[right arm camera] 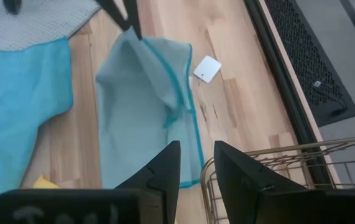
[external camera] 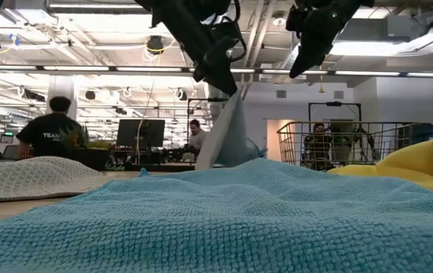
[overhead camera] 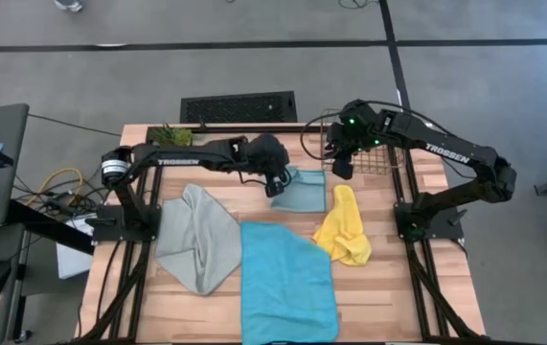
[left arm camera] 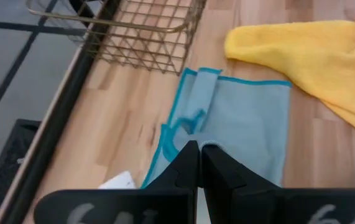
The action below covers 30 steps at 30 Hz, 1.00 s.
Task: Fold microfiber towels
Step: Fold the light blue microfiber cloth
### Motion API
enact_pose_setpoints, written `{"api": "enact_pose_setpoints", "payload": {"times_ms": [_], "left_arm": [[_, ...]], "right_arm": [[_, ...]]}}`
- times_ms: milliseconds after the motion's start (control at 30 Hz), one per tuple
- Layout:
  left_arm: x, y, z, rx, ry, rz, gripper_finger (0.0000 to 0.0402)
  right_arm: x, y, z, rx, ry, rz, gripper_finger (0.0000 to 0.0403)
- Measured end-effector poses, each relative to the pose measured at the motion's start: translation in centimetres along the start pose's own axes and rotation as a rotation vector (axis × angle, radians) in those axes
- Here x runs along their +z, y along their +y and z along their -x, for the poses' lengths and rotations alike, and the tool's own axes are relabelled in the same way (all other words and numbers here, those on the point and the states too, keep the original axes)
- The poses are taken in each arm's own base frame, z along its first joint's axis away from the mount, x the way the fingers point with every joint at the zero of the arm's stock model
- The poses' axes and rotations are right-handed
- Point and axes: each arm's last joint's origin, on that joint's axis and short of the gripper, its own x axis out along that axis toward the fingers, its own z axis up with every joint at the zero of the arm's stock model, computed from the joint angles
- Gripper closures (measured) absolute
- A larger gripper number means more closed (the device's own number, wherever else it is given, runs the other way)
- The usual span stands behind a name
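Step in hand: the left tool [overhead camera: 275,188] is shut tight on one corner of the pale blue square microfiber towel with a brighter blue hem [overhead camera: 304,191] and holds that corner lifted, so the cloth rises in a peak under the fingers in the low view; this looks like the start of a fold.
Left tool: closed, pinching the pale blue towel's corner; the rest of that towel lies flat on the desk, stretching away from the tool toward the right arm.
Right tool: the right tool [overhead camera: 343,165] hangs above the edge of the brass-coloured wire mesh basket [overhead camera: 380,159], beside the far edge of the same towel; its fingers stand partly apart and hold nothing.
Next move, as a judgement: the raised corner wants carrying across to the opposite edge and laying down square; the free tool could pin or take a second corner so the cloth does not bunch.
Other towels: the bright cyan-blue microfiber towel [overhead camera: 287,282] lies spread flat just below the left tool; the grey-green microfiber towel [overhead camera: 196,236] lies rumpled on the left arm's side; the small bright yellow microfiber towel [overhead camera: 344,226] lies crumpled just beside the pale blue one.
Surface: a pale wooden-plank desk [overhead camera: 402,287] in a dark frame; a small white card [right arm camera: 207,68] lies near the lifted corner.
Room: an open office with ceiling lights, monitors and several people behind the desk.
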Motion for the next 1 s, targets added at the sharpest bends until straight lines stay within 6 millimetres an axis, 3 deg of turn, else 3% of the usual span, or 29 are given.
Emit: {"api": "enact_pose_setpoints", "payload": {"times_ms": [233,633,1000], "left_arm": [[0.0,-0.2,-2.1,0.003,-0.002,0.011,0.0401],[1.5,1.3,-1.2,0.156,-0.042,0.054,0.0401],[1.0,-0.9,-3.8,0.011,-0.049,0.038,0.0401]], "right_arm": [[0.0,0.0,0.0,0.001,0.002,0.0,0.0281],[-0.2,0.1,0.0,0.007,0.023,-0.005,0.0281],[-0.3,0.1,0.0,0.009,0.029,-0.006,0.0281]]}}
